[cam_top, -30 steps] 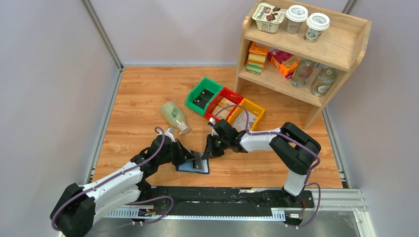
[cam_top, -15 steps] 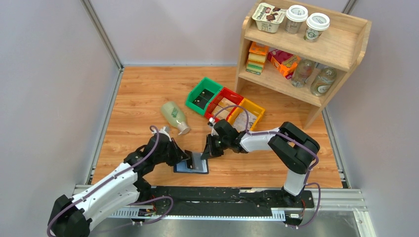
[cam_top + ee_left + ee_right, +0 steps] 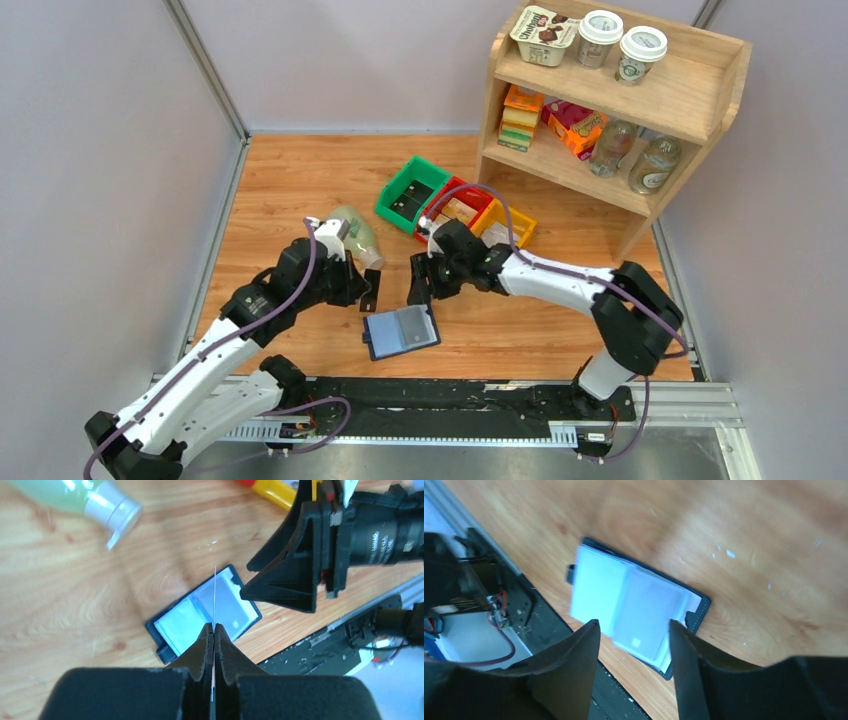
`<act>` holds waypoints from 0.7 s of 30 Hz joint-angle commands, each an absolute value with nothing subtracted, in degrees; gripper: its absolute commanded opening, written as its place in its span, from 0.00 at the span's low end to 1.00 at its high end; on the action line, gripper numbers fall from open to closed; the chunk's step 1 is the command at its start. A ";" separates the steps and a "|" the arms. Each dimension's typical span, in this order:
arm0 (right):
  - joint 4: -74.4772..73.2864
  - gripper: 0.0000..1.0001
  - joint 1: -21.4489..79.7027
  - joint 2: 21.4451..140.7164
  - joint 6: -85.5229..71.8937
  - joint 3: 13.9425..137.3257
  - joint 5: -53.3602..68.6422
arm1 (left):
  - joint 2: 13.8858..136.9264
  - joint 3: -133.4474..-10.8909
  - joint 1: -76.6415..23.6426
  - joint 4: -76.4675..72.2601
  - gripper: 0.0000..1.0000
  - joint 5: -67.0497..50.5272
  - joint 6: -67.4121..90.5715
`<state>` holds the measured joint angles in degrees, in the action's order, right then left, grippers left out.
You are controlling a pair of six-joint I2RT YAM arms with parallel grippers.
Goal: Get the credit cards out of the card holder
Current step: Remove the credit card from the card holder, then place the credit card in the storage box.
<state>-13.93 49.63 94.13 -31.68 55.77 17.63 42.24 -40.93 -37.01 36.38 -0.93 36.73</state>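
Card holder (image 3: 400,332) lying open on the table, one card (image 3: 214,590) pinched in the left claw (image 3: 370,294).

Holder sits flat near the front edge of the wooden table (image 3: 290,190), pale sleeves facing up, just in front of both claws and touching neither. Left claw is off its far-left corner, fingers pressed together on a thin card. Its wrist cam only sees the card edge-on, sticking straight out past the tips with the holder below. Right claw (image 3: 418,291) hangs just beyond the holder's far edge, fingers spread with nothing between them; from its own cam the holder shows through the gap. Might be another card in one sleeve, can't say for sure.
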 commanded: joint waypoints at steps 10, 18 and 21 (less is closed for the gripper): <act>-21.88 0.79 49.31 72.16 -3.35 68.37 31.36 | 45.96 -60.63 -36.91 45.00 0.01 -30.05 -4.90; -22.50 0.74 49.31 76.37 -0.35 74.00 43.49 | 52.28 -66.27 -36.91 46.23 0.01 -38.49 -10.89; -22.76 0.59 49.31 77.69 -0.35 75.14 46.22 | 53.70 -67.76 -36.91 46.58 0.01 -39.11 -12.39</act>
